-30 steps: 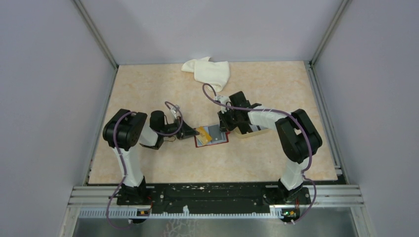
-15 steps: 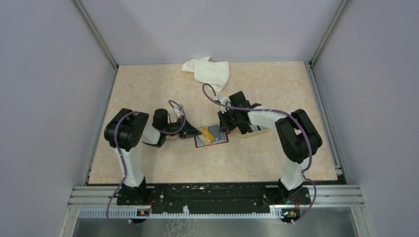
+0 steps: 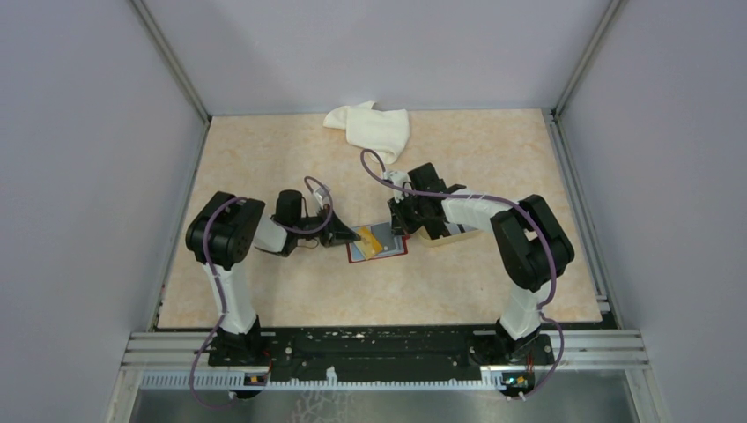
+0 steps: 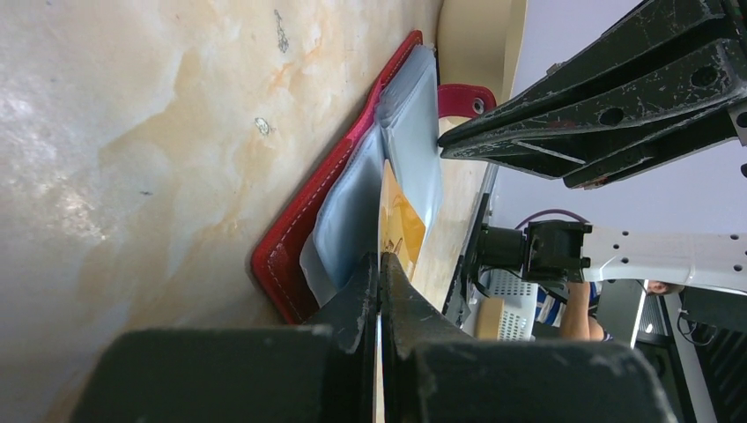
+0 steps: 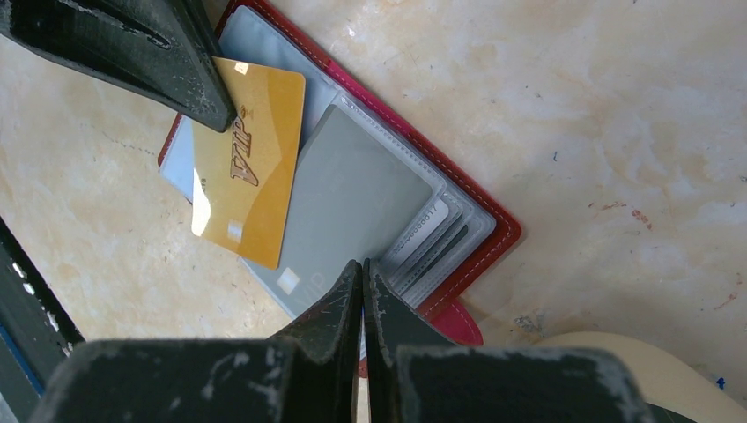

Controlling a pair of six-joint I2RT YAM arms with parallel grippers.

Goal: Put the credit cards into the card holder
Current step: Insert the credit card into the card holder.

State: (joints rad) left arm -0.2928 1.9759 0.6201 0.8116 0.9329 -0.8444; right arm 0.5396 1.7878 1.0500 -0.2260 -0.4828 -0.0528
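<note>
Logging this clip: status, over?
Left gripper shut on gold card, angled over open card holder. Right gripper shut, tips at clear sleeve. Nothing blocking.

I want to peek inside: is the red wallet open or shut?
Open. The card holder lies spread flat, clear pockets showing, gold card across them.

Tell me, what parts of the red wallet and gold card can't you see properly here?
- Gold card: right wrist view, top corner hidden under the left tool.
- Card holder: top view, too small to show pockets; right wrist view, near edge hidden by the right tool.
- Beige tray: right wrist view, cut off by the bottom edge.
- Print on tucked cards: too small to read.
</note>
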